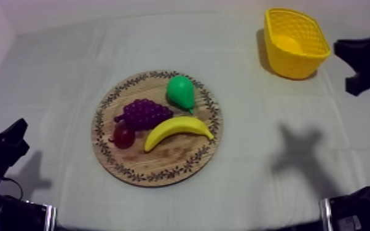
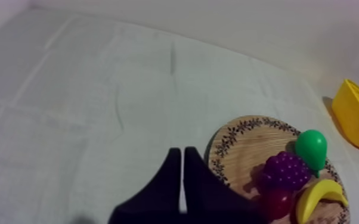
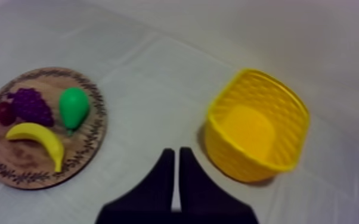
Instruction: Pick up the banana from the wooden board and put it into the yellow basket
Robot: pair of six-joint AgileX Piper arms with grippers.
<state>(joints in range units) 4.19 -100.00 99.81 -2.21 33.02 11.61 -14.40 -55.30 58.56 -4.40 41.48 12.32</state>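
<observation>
1. While the banana (image 1: pixel 178 130) lies on the board (image 1: pixel 163 175), on the part nearest the table's front and right, both arms are clear of it.
2. Grapes (image 1: pixel 143 113) sit just beside the banana on the far-left side. A small red fruit (image 1: pixel 124 136) touches the bunch, close to the banana's left tip.
3. A pear (image 1: pixel 180 92) (green, narrow end toward the banana) lies at the board's far side, next to the grapes.
4. Mid-table on the cloth (image 1: pixel 236 67), the board is well apart from the basket (image 1: pixel 292 64), which stands at the far right with its mouth up.
5. Seen from its own wrist, the left gripper (image 2: pixel 179 152) has its fingers pressed together in a narrow wedge, clenched on nothing, over bare cloth near the board's rim.
6. Likewise clenched on nothing, the right gripper (image 3: pixel 174 152) is in the air just right of the basket.
</observation>
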